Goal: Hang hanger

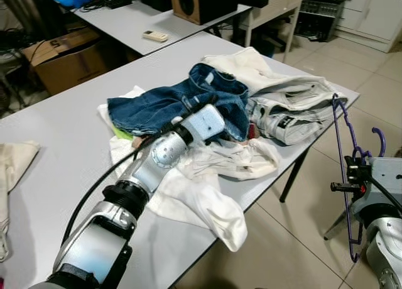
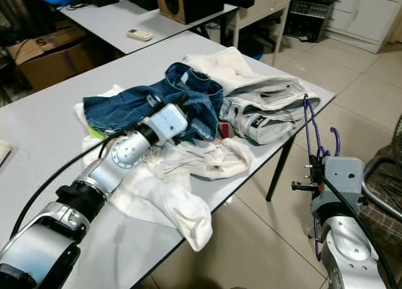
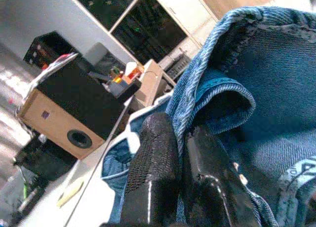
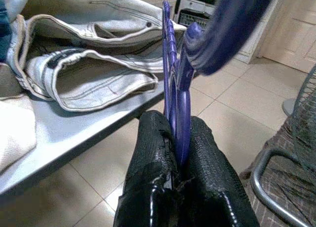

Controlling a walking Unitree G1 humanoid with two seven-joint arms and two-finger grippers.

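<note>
While our left gripper [image 3: 180,187] reaches across the grey table [image 1: 69,132] into the heap of laundry, we see its two black fingers [image 3: 153,163] pinched together on a fold of the blue denim garment [image 1: 169,103], the hem passing up between them in the left wrist view. The denim lies on top of white cloth [image 1: 201,204] that spills over the near table edge, and just beside it rest folded pale jeans [image 1: 292,113] and a cream garment [image 1: 242,66] toward the far corner. Our right gripper [image 4: 177,153] is held off the table, over the tiled floor [image 1: 301,195] near the table's right-hand corner, and its fingers [image 4: 153,143] are clamped on the purple hanger [image 1: 345,144]. The hanger is turned on its side, reaching above and below the gripper, its hook [image 1: 379,137] curling out to the right, its thin frame running close beside the table edge without our being able to tell whether it touches. Behind the table stand a second grey table [image 1: 144,19] carrying a wooden speaker [image 1: 191,1] and a remote control [image 1: 154,36], and a cardboard box [image 1: 66,59] sits on the floor at our left
</note>
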